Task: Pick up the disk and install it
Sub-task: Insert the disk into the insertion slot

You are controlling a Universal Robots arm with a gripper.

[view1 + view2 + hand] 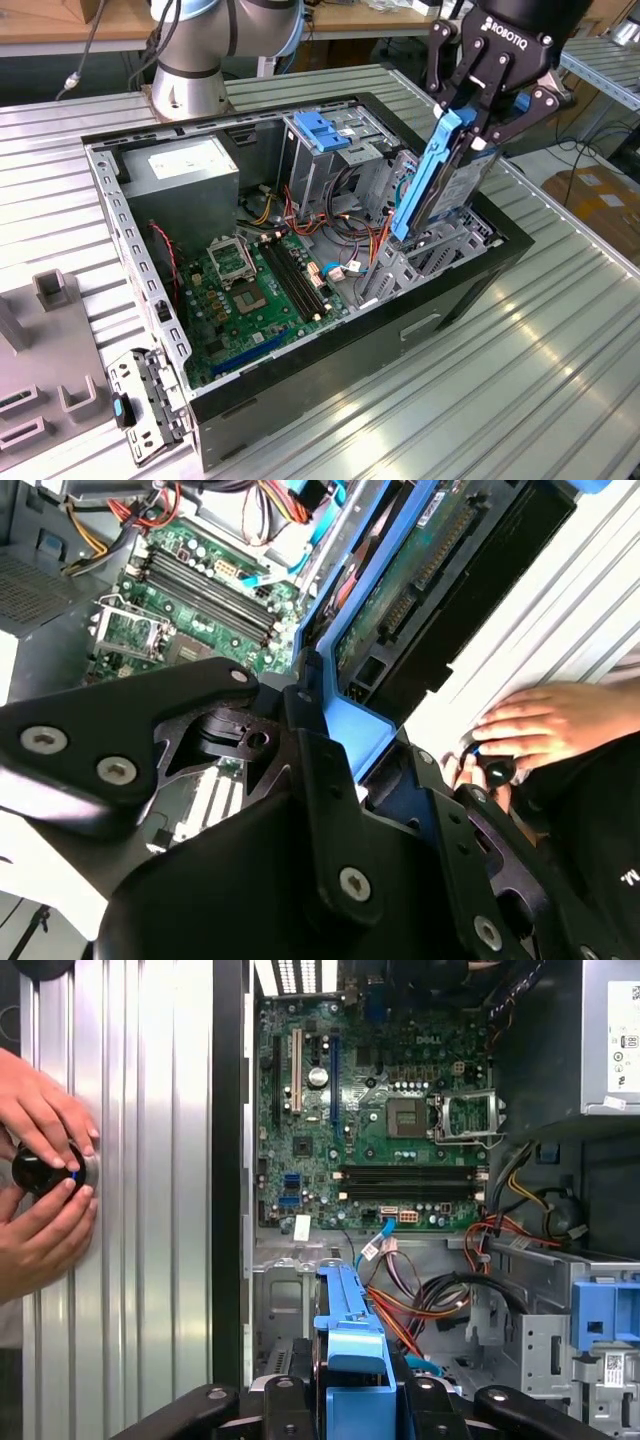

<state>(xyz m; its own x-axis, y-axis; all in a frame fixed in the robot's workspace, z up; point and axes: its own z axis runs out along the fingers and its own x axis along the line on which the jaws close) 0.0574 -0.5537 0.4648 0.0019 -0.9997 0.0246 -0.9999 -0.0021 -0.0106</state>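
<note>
So the gripper (472, 130) is clamped on the disk's (460, 185) top end. The disk hangs tilted just below it, with the low end dipping into the open case's (400, 335) drive cage (425, 262). It looks rigid, hefty-ish and knock-sensitive (bare circuit board on one face), so I'd say the blue rails (425, 180) are the sane place to hold it.

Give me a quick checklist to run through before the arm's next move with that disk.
Tool shut on the flat dark-grey disk with blue rails: ok.
Disk above the grey metal drive bay: ok.
Disk lined up with the bay's slot: cannot tell; it hangs tilted.
Orange and red cables clear of the bay: cannot tell.
Person's hands outside the black computer case: ok.
</note>
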